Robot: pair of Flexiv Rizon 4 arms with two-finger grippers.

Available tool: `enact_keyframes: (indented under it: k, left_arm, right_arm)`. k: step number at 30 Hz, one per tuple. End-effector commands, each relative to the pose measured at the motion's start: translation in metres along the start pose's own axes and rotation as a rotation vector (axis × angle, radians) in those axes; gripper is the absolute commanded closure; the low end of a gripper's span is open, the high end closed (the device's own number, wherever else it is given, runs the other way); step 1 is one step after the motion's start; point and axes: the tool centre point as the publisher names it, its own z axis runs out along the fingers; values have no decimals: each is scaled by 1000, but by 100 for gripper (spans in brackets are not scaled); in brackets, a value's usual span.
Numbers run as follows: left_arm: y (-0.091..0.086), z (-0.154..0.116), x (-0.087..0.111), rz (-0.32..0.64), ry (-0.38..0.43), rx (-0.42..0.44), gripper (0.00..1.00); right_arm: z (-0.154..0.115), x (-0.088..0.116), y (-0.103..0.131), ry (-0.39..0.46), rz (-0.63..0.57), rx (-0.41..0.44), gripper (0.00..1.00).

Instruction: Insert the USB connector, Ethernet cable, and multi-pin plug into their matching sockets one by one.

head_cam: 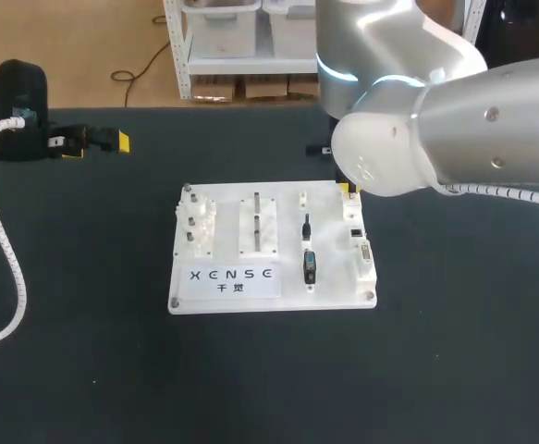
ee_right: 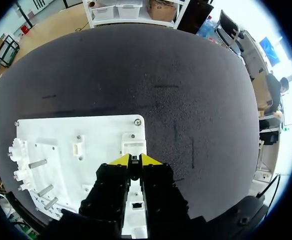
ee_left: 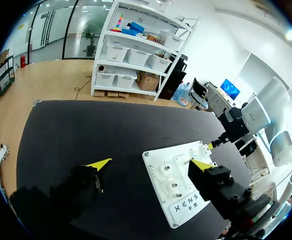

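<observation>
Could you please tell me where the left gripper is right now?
In the head view the left gripper is at the far left part of the table, fingers open, well to the left of the white board.

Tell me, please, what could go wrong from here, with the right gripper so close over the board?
1. The right gripper hangs just over the board, near the Ethernet socket; a small offset might make it strike the socket rim.
2. In the head view the right arm hides that corner, so alignment is hard to check.
3. The left gripper is open and off the board; a hard push might slide the board.
</observation>
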Motion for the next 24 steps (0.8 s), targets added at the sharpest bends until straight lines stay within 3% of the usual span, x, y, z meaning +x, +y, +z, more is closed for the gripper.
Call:
enact_keyframes:
  k: [1, 24]
  left_arm:
    - [0, 0, 0, 0, 0, 0, 0]
    - [0, 0, 0, 0, 0, 0, 0]
  right_arm:
    - [4, -2, 1, 5, 1, 4, 100]
    - [11, -2, 2, 16, 10, 12, 100]
